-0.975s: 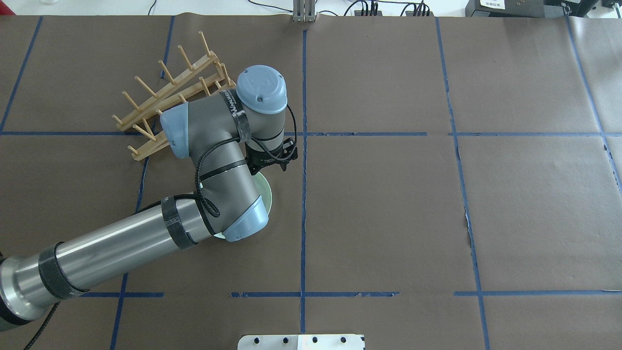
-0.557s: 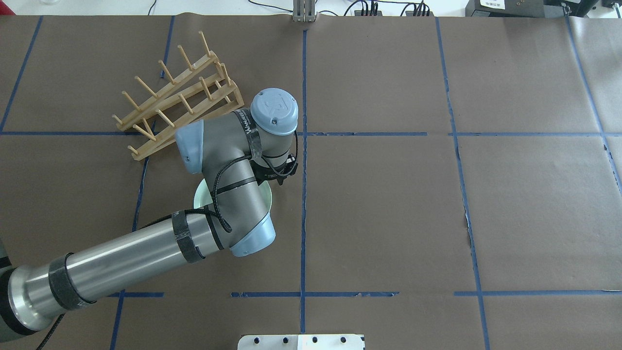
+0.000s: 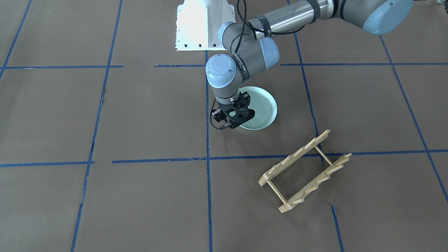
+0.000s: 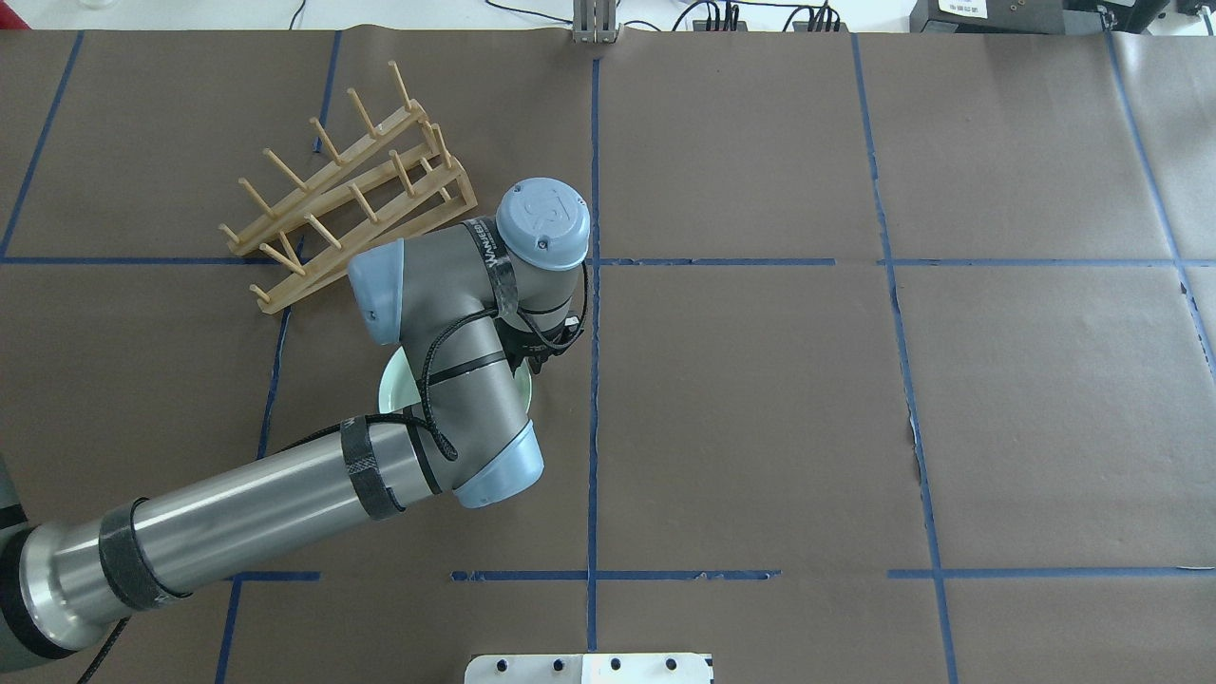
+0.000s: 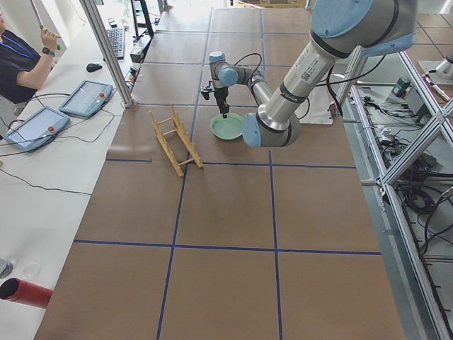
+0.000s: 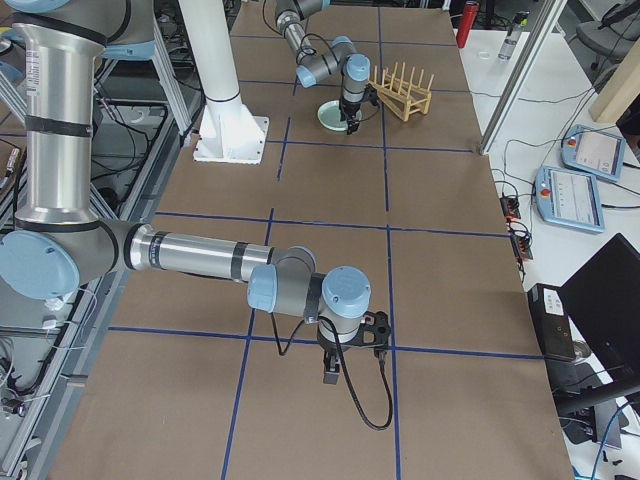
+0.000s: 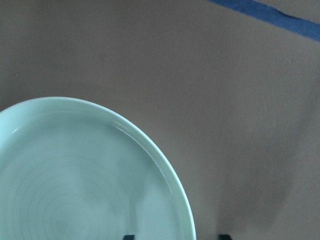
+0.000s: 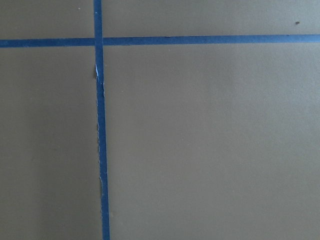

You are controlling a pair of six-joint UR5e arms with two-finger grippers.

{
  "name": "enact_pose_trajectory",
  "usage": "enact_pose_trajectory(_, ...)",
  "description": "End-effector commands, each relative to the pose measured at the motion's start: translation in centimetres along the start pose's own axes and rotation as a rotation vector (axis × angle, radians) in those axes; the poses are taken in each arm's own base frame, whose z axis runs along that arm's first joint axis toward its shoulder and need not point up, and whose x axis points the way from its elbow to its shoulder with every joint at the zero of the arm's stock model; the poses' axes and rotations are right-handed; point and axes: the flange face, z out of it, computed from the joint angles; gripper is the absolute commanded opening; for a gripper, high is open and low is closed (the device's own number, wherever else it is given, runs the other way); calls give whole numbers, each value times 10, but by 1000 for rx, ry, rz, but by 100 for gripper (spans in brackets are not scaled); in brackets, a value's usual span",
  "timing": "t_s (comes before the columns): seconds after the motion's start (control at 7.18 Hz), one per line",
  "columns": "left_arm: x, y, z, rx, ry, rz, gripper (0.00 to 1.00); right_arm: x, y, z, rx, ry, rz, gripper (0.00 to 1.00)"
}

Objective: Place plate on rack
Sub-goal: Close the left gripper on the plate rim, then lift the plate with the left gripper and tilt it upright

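Seen from the front, the plate (image 3: 264,106), round, smooth and pale green with a low rim, lies flat on the brown paper table (image 3: 140,115). The rack (image 3: 304,171) stands well apart from it. It is light wood, with two rails of pegs joined by thin dowels. The left gripper (image 3: 241,119) hangs at the plate's rim, with bare paper around it.

From overhead, the arm covers most of the plate (image 4: 391,385). The rack (image 4: 347,204) sits askew to the blue tape lines (image 4: 741,262).

In the left side view, the left gripper (image 5: 224,110) points straight down at the plate (image 5: 230,129), and the rack (image 5: 175,139) is near.

In the right side view, the right gripper (image 6: 352,350) hangs over bare paper, far from the plate (image 6: 328,116) and rack (image 6: 400,92). It is spread wide.

The left wrist view shows faint rings on the plate (image 7: 75,190). Two dark fingertips (image 7: 129,236) stand spread, with the rim between them. Contact cannot be told, and nothing is clasped.

The right wrist view shows only matte paper and crossing tape.
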Motion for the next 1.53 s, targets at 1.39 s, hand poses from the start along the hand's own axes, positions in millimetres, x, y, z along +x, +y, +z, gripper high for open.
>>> enact_pose_trajectory(1.39, -158, -210, -372, 121, 930, 56, 0, 0, 0, 0, -1, 0, -1, 100)
